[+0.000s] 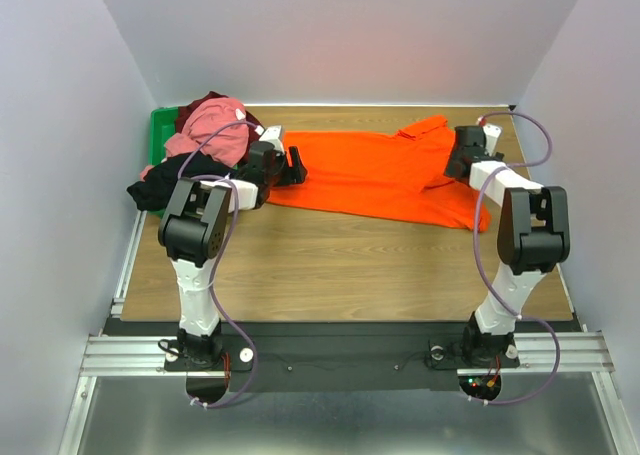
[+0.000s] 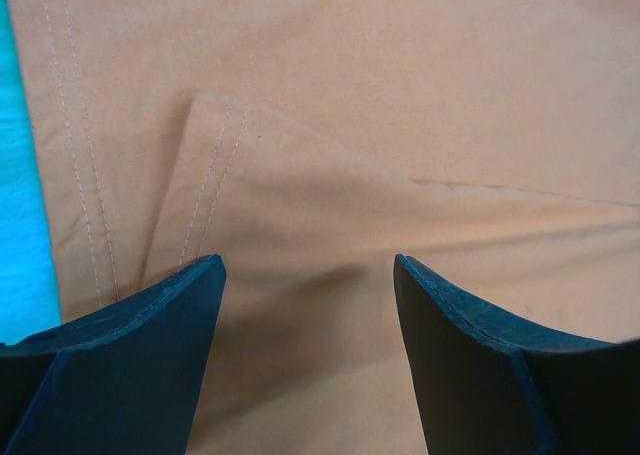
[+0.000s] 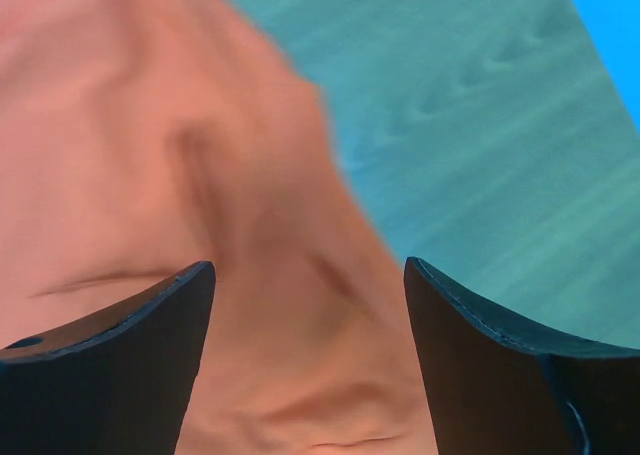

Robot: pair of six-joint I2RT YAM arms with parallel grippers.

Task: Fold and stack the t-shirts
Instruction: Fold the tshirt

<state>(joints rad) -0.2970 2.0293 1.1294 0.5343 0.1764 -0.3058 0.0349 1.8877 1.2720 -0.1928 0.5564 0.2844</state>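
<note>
one bright orange t-shirt (image 1: 380, 175) lay spread on the wood-grain worktop (image 1: 330, 265), soft and creased. left pincer (image 2: 310, 265) gaped wide over its double-stitched hem; right pincer (image 3: 310, 270) gaped wide over a rumpled edge. heap of other shirts (image 1: 210, 135) sat far left.

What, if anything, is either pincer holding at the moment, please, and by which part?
Nothing is held: the left pincer and the right pincer both stand open over the orange shirt.

Orange t-shirt (image 1: 380, 175), pink t-shirt (image 1: 215, 125), green bin (image 1: 158, 140)
</note>
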